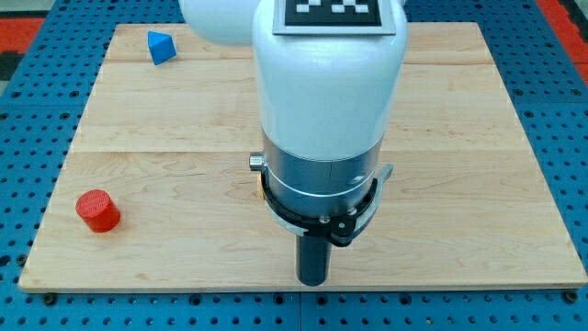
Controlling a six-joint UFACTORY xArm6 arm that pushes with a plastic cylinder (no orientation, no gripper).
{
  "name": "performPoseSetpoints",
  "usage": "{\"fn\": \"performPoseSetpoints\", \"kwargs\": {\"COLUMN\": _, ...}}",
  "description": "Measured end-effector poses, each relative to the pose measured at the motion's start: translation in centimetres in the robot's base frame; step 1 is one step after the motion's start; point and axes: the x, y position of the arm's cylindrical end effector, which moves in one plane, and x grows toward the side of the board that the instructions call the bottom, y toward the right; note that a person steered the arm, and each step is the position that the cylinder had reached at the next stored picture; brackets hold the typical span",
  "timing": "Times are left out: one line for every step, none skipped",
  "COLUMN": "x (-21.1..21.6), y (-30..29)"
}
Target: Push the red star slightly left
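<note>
No red star shows in the camera view; the arm's white and grey body [322, 119] covers the middle of the board and may hide it. My tip [312, 280] rests near the board's bottom edge, just right of centre. A red cylinder [97, 211] stands at the lower left, far to the left of my tip. A blue block with slanted faces [161, 46] sits at the upper left corner.
The wooden board [478, 184] lies on a blue perforated table [23, 138]. A black-and-white marker [329, 13] tops the arm at the view's top.
</note>
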Motion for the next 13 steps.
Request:
{"fn": "performPoseSetpoints", "kwargs": {"x": 0.0, "y": 0.1}}
{"fn": "performPoseSetpoints", "kwargs": {"x": 0.0, "y": 0.5}}
{"fn": "performPoseSetpoints", "kwargs": {"x": 0.0, "y": 1.2}}
{"fn": "performPoseSetpoints", "kwargs": {"x": 0.0, "y": 2.1}}
{"fn": "performPoseSetpoints", "kwargs": {"x": 0.0, "y": 3.0}}
{"fn": "performPoseSetpoints", "kwargs": {"x": -2.3, "y": 9.4}}
{"fn": "performPoseSetpoints", "kwargs": {"x": -6.8, "y": 13.8}}
{"fn": "performPoseSetpoints", "kwargs": {"x": -15.8, "y": 16.8}}
{"fn": "performPoseSetpoints", "kwargs": {"x": -22.4, "y": 16.7}}
{"fn": "performPoseSetpoints", "kwargs": {"x": -30.3, "y": 14.9}}
{"fn": "performPoseSetpoints", "kwargs": {"x": -36.7, "y": 9.8}}
{"fn": "performPoseSetpoints", "kwargs": {"x": -40.7, "y": 4.7}}
{"fn": "performPoseSetpoints", "kwargs": {"x": -40.7, "y": 3.6}}
